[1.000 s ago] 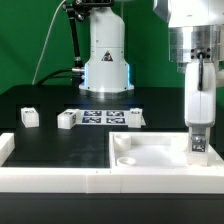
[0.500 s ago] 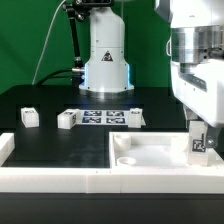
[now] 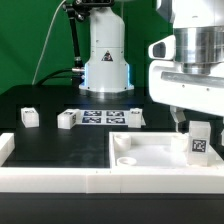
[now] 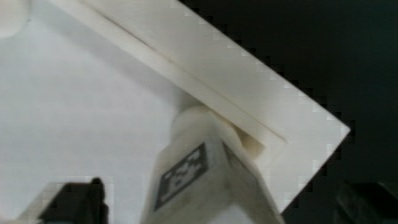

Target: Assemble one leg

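One leg [image 3: 200, 142], a small white block with a black-and-white tag, stands upright in the corner socket of the large flat white square piece [image 3: 150, 152] at the exterior view's right. My gripper [image 3: 193, 122] hangs right over it, and one dark finger [image 3: 179, 119] shows beside the leg's top. In the wrist view the leg [image 4: 210, 165] lies between the jaws of my gripper [image 4: 214, 205]. The dark finger [image 4: 79, 201] stands apart from the leg, so the jaws are open. The other finger is not clearly seen.
Three more legs [image 3: 29, 116] [image 3: 67, 120] [image 3: 136, 117] lie on the black table around the marker board [image 3: 100, 117]. A low white fence [image 3: 60, 180] runs along the front. The robot's base [image 3: 105, 60] stands at the back.
The hand has turned and shifted over the leg, and its fingers no longer press on it. The leg has stayed upright in the corner socket.
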### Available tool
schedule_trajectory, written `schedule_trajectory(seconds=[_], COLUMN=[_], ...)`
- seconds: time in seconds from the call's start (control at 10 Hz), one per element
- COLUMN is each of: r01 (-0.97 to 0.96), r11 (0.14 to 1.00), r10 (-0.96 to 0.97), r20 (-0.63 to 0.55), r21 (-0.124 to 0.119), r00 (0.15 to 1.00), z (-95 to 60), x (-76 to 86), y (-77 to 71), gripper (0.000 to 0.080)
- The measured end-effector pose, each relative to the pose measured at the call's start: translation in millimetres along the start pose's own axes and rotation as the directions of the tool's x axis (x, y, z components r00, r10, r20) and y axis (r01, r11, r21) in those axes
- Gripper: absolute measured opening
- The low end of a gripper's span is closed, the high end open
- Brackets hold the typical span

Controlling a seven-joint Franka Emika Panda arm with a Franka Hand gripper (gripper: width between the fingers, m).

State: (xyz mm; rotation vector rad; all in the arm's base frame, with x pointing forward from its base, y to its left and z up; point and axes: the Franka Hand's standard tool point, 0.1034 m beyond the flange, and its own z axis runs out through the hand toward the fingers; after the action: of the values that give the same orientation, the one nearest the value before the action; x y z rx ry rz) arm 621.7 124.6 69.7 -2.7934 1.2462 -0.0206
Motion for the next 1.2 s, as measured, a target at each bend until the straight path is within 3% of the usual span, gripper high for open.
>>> schedule_trajectory(seconds=[0.3,0.5,0.6,0.7,0.9,1.0,1.1,1.2], r01=[0.353,0.544,0.617,0.617,0.615,0.615,0.612,0.583], r11=[0.936,0.838,0.785,0.785,0.787,0.787,0.789,0.811], r10=[-0.353,-0.545,-0.619,-0.619,-0.617,-0.617,-0.614,-0.584], r20=[-0.008,-0.017,-0.013,-0.015,-0.015,-0.015,-0.015,-0.017], r21=[-0.013,-0.043,-0.055,-0.055,-0.055,-0.055,-0.055,-0.053], r00=[0.936,0.838,0.785,0.785,0.787,0.787,0.789,0.811], z=[-0.4,-0.9,-1.3,-1.4,-1.4,-1.5,-1.4,-1.4], x=[1.8,3.6,4.7,5.2,5.3,5.4,5.4,5.3], y=[0.9,1.3,1.5,1.6,1.7,1.6,1.7,1.6], gripper=[0.0649,0.0649,0.0649,0.0649,0.0388,0.0388,0.0291,0.0291])
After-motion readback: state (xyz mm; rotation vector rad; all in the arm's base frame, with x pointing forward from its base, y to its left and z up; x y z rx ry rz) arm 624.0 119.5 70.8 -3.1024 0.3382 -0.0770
